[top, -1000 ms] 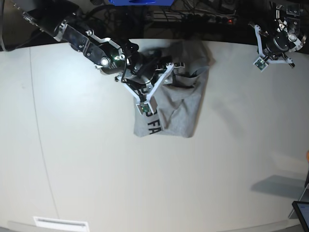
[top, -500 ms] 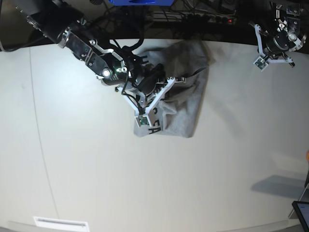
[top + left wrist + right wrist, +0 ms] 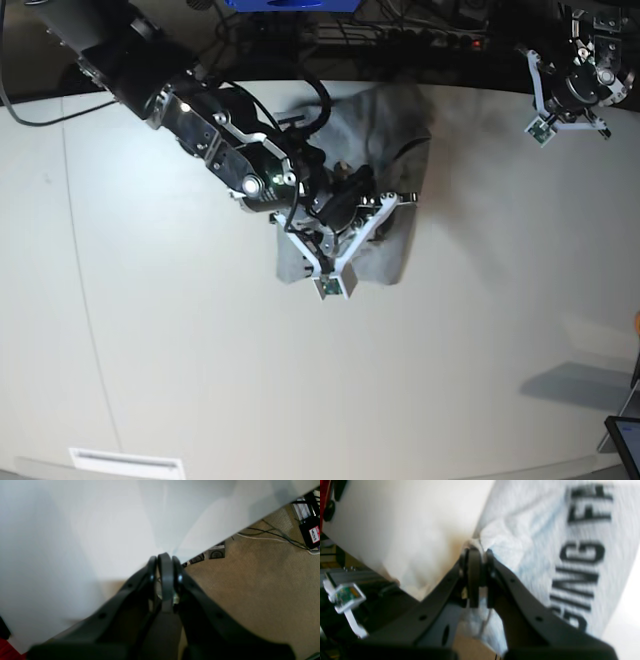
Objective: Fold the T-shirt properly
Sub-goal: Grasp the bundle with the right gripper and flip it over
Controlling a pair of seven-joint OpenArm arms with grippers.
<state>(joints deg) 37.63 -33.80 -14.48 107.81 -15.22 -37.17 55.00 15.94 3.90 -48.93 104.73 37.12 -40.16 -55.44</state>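
While the right arm reaches over the cloth, the scene reads as follows.

Table: white top, the largest surface; its edge runs diagonally in the left wrist view, with tan carpet below it.

T-shirt: heather-grey, crumpled in a narrow heap at the far middle of the table, partly covered by the right arm in the base view.

T-shirt print: black block capitals, seen sideways in the right wrist view; "GING" and "F" are legible, the remaining letters are cut off or blurred.

Right arm: dark links with white brackets, extended from the far left corner across the T-shirt.

Right gripper: jaws clenched on a raised fold of T-shirt fabric beside the print; cloth bunches at the tips.

Left arm: parked at the far right corner, well apart from the T-shirt.

Left gripper: jaws closed together, grasping nothing, poised over the table edge.

Black box: on the carpet among cables; carries a small red-and-white label, handwriting too small to read with certainty.
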